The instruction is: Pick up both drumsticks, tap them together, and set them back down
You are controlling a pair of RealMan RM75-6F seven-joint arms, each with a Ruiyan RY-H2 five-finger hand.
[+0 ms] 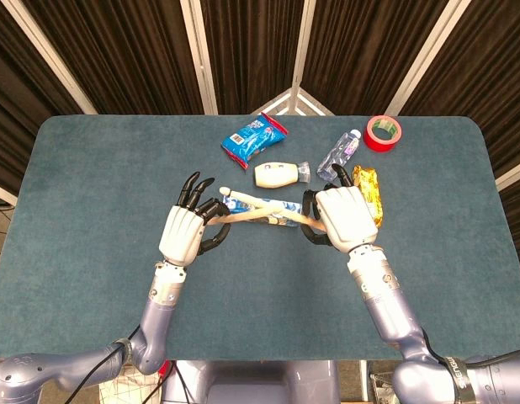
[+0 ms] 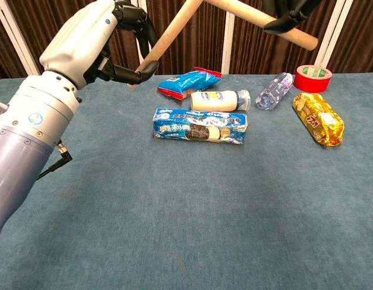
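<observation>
Chest view cut off most of the right hand point(image 2: 287, 13), but both hands gripped drumsticks: left hand point(image 1: 184, 231) held one point(image 1: 247, 216), right the other point(image 1: 268, 204), crossed mid-table.

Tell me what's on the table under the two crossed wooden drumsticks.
A long blue cookie packet lies under the crossed wooden drumsticks. From the head view they and the right hand cover part of it; the chest view shows it whole.

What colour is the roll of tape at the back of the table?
The roll of tape is red, clearest in the chest view.
</observation>
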